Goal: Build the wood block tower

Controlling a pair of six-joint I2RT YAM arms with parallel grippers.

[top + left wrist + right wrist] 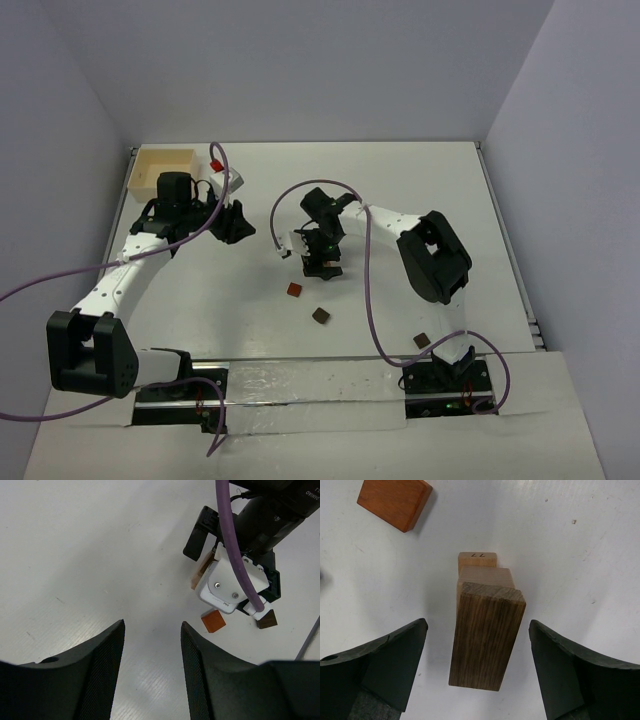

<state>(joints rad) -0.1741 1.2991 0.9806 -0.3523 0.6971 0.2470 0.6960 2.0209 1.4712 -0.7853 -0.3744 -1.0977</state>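
the right gripper is hovering around the wood block tower, a grained brown bar stacked on pale tan pieces at the centre of the right wrist frame, jaws standing apart and touching neither side, so i'm judging any next move should be running straight and even to avoid tipping it. the left gripper is idling with jaws apart on nothing, over a matte white tabletop with plain pale walls boxing in the top view.
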